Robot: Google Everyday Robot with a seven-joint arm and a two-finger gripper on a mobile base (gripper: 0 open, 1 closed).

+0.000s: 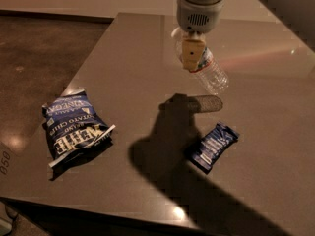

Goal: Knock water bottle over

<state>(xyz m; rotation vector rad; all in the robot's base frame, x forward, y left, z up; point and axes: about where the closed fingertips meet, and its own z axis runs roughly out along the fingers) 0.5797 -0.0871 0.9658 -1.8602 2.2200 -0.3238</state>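
The water bottle [212, 75] is clear and ribbed. It hangs tilted above the table, its white cap up and to the left and its base down and to the right. Its shadow lies on the table just below it. My gripper [191, 62] comes down from the top of the camera view. Its tan finger [191, 53] lies across the bottle's upper part. The gripper is starting to open around the bottle and holds it off the surface. The bottle's label is mostly hidden behind the finger.
A blue chip bag [74, 127] lies at the left of the grey table [123, 63]. A small blue snack packet [212, 145] lies to the right of centre. The arm's dark shadow runs across the front of the table. The table's front edge is near the bottom.
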